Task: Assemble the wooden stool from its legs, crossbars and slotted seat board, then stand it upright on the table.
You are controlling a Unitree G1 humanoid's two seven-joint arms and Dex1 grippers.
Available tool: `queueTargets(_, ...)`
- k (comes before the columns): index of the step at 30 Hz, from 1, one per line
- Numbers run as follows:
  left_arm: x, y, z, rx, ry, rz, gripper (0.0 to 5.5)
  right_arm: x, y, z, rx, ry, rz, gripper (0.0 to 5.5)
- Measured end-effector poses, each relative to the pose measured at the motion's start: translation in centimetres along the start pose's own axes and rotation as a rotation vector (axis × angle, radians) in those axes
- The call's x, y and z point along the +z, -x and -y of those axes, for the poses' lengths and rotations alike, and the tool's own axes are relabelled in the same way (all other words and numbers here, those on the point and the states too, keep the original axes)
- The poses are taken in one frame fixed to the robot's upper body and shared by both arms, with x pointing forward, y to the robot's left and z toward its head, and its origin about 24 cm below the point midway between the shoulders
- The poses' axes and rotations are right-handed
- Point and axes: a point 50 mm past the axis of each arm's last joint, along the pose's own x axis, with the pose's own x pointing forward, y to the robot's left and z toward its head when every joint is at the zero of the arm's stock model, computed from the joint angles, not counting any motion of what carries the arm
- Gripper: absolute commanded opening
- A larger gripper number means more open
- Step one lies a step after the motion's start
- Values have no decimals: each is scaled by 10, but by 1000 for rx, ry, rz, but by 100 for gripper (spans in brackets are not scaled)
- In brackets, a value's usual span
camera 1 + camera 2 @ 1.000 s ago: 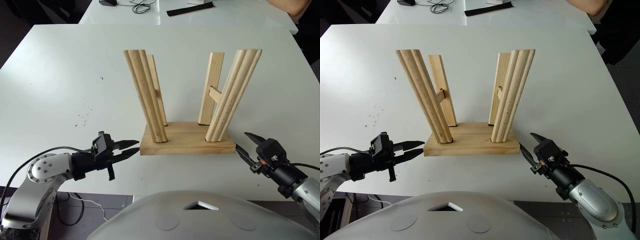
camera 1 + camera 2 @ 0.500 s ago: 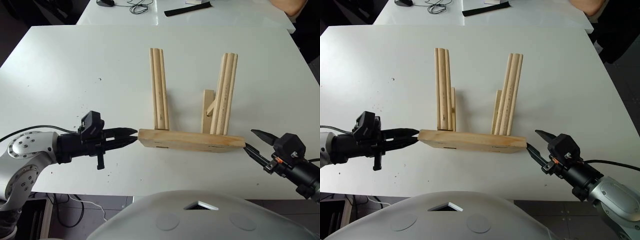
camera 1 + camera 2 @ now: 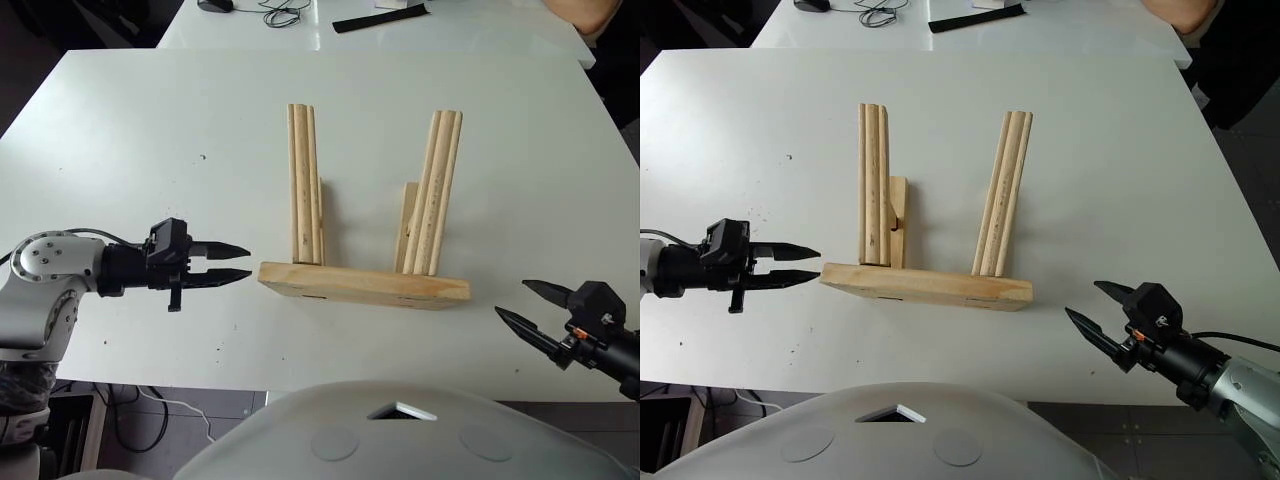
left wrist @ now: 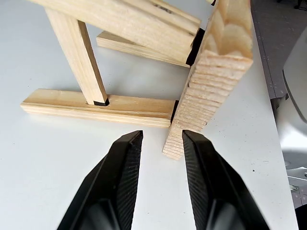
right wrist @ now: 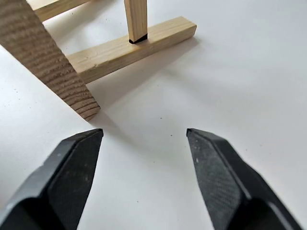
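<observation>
On the table (image 3: 120, 120), stool (image 3: 365, 285) tipped back; left hand (image 3: 245, 261), right hand (image 3: 512, 299) retreated.

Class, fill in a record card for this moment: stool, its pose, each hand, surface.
stool: pale wooden stool, legs and seat board joined
pose: on its side, seat board on edge
left hand: black two-fingered left hand, open, just short of the board
right hand: black two-fingered right hand, open, clear of the board
surface: flat white table
</observation>
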Motion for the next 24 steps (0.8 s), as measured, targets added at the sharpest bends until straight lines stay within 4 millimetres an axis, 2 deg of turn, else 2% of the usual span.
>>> queueTargets(5, -31, -10, -1, -100, -69, -48, 153, -9, -29, -8, 158, 30, 19, 321)
queueTargets(9, -54, -21, -11, -100, -119, -70, 153, -4, -51, -8, 256, 81, 68, 321)
queueTargets(14, -63, -37, -11, -61, -150, -1, 153, -8, -64, -10, 334, 142, 47, 321)
queueTargets(17, -63, -40, -9, -67, -151, 8, 153, -8, -69, -7, 349, 168, 46, 321)
queueTargets(24, -68, -46, -5, -99, -108, 3, 256, -10, -77, -2, 348, 222, 27, 323)
